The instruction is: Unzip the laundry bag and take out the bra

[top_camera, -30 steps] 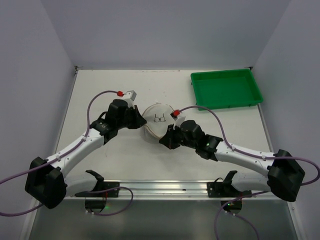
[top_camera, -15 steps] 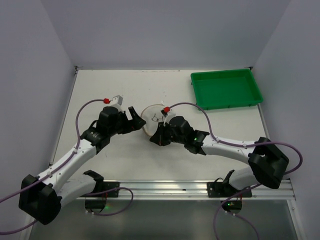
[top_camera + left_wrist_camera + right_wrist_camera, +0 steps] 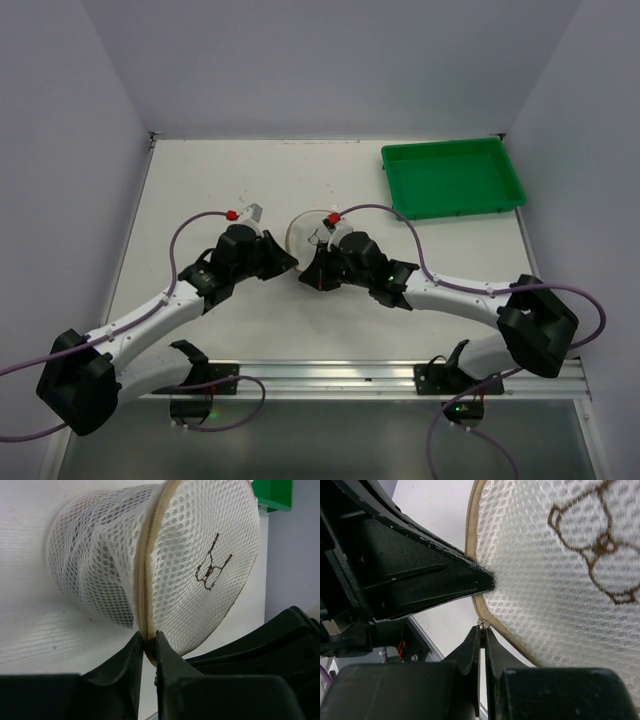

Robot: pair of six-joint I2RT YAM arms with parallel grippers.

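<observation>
Right wrist only: zipper pull [image 3: 481,625]

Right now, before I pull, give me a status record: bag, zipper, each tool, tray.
bag: white mesh drum-shaped laundry bag, brown bra pictogram, tilted, between the tools
zipper: beige zipper, shut where visible
left: left tool pinched shut on the beige zipper
right: right tool shut on the small zipper pull
bra: not visible
tray: green rectangular plastic tray, far right, apart from bag
</observation>
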